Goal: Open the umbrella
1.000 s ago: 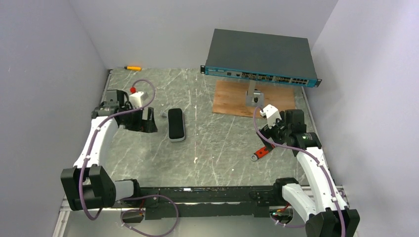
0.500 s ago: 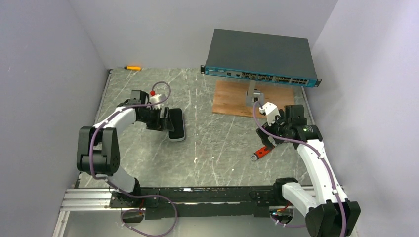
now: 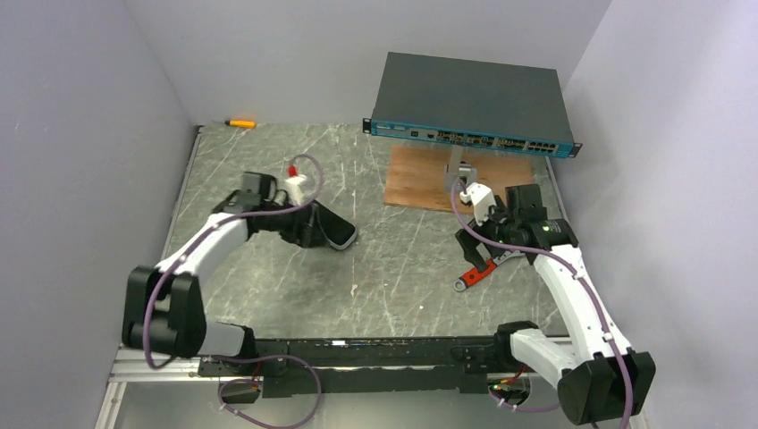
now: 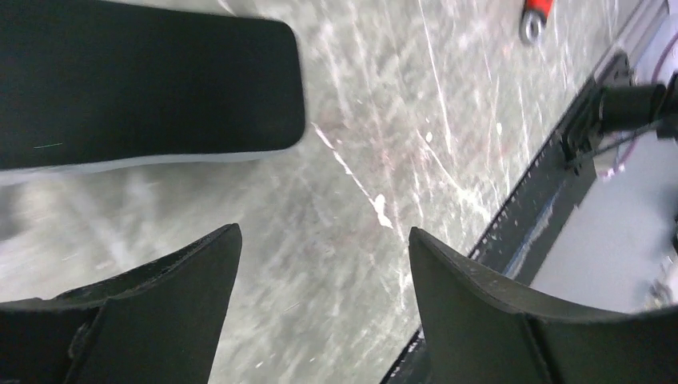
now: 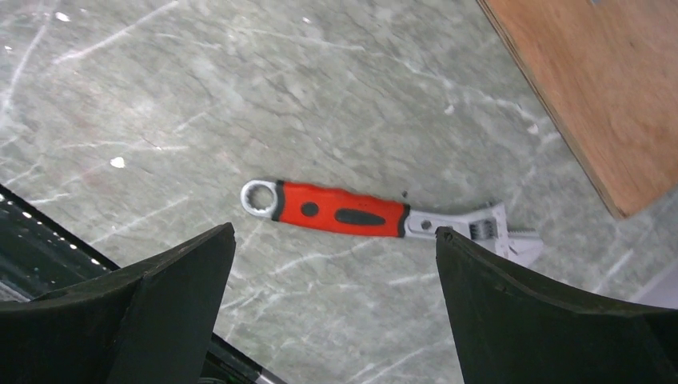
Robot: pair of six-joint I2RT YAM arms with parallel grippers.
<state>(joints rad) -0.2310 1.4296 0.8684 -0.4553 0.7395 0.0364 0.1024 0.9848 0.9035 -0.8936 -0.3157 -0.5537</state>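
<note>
The umbrella (image 3: 341,233) is folded into a short black bundle with a pale edge, lying tilted on the grey marble table left of centre. In the left wrist view the umbrella (image 4: 144,80) fills the upper left, beyond the left fingertip. My left gripper (image 3: 308,230) is moving above the table at its left side; the left gripper (image 4: 324,232) is open with only bare table between the fingers. My right gripper (image 3: 478,253) hovers at the right, and the right gripper (image 5: 334,232) is open and holds nothing.
A red-handled adjustable wrench (image 5: 344,210) lies under the right gripper, seen from above as the wrench (image 3: 474,275). At the back right a dark grey box with a teal front (image 3: 474,103) rests above a wooden board (image 3: 420,179). A yellow pen (image 3: 240,122) lies back left.
The left arm swung right to the umbrella and nudged it, so the bundle now lies tilted and slightly further right. The right gripper shifted a little left over the wrench.
</note>
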